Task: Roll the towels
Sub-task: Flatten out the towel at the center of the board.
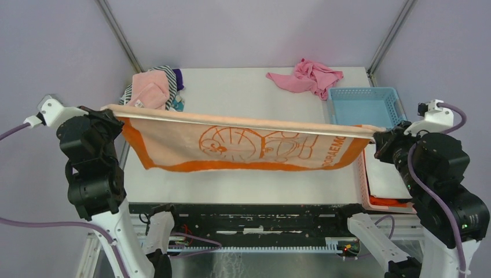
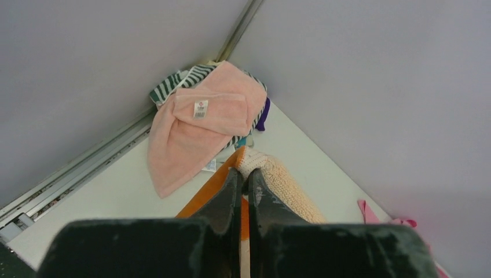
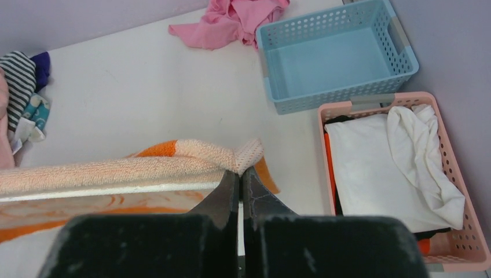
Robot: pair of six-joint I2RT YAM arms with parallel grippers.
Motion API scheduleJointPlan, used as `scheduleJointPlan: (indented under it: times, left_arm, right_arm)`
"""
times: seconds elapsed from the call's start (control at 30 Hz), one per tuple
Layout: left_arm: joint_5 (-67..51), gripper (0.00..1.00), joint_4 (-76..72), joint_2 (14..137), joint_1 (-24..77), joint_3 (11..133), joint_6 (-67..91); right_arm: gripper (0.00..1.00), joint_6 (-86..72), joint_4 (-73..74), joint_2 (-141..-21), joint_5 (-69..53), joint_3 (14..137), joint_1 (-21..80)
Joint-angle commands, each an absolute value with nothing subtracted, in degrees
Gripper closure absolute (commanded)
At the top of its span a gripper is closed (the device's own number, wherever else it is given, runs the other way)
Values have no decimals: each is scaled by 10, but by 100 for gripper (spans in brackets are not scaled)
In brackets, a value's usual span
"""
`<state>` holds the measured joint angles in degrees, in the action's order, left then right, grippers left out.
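left pincer [image 2: 243, 180]: closest thing to us in the left wrist view, with its dark fingers pressed together on one top corner of the orange towel [image 1: 243, 145]
right pincer [image 3: 239, 174]: same deal, we see it clamped on the opposite top corner
orange towel: pulled taut between the two pincers and hanging from its top edge over the near part of the table, orange border and cartoon drawing facing us
table [image 1: 243, 92]: white and flat, lying below and beyond both pincers
room: pale lilac walls [image 1: 249, 29], metal frame posts [image 1: 118, 35] running up the back corners
pink towel [image 2: 202, 121]: beyond the left pincer in the far corner, on top of a striped cloth [image 2: 173, 84], white label up
bright pink cloth [image 3: 231, 20]: crumpled, well beyond the right pincer
blue basket [image 3: 336, 95]: beyond the right pincer, off to its right
peach basket [image 3: 460, 258]: just right of the right pincer, with a white cloth [image 3: 376, 168] in it
arms: both raised with elbows bent, wrists turned in toward each other at about the same height, as far as we can tell
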<state>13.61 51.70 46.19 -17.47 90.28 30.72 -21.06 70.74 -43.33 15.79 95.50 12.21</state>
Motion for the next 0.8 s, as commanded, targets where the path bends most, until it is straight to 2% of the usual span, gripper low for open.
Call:
scheduleJointPlan:
  times: [0.0, 0.13, 0.37, 0.57, 0.77]
  left_arm:
    - [162, 97, 480, 495, -178, 847, 260]
    - [77, 97, 447, 559, -178, 774, 262]
    - [34, 97, 355, 744, -166, 713, 268]
    - [43, 97, 309, 916, -114, 763, 282]
    - [48, 97, 297, 1014, -114, 826, 297]
  right_arm:
    - [100, -206, 753, -469, 261, 911, 110]
    - [100, -218, 699, -527, 275, 842, 111]
    - [100, -243, 512, -695, 322, 736, 107]
    - [100, -230, 388, -869, 294, 767, 102]
    - [100, -204, 375, -957, 262, 823, 87]
